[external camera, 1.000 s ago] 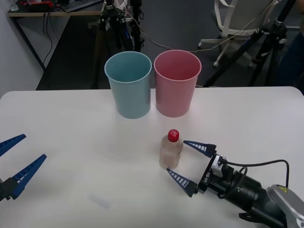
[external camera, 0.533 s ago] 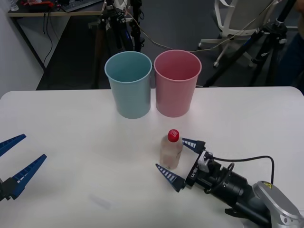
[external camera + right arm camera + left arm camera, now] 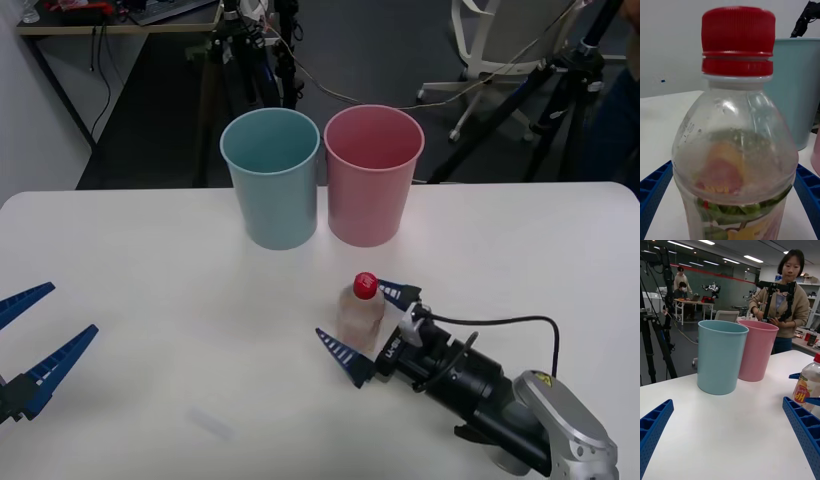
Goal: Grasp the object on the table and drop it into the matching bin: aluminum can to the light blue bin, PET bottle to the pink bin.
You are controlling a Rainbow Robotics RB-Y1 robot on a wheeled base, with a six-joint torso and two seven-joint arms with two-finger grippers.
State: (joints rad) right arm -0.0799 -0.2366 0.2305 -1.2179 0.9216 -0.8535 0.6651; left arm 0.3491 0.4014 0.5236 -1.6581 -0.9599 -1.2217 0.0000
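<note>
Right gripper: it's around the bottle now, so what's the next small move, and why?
Probably close the fingers. The right gripper stands open with the PET bottle upright between its blue fingers, one on each side with gaps showing, so nothing holds it yet. Once gripped, it can be lifted toward the pink bin. The left gripper waits open at the table's left edge.

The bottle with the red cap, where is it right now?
In the front view the bottle stands upright on the white table, in front of the pink bin, between the open fingers of the right gripper.
</note>
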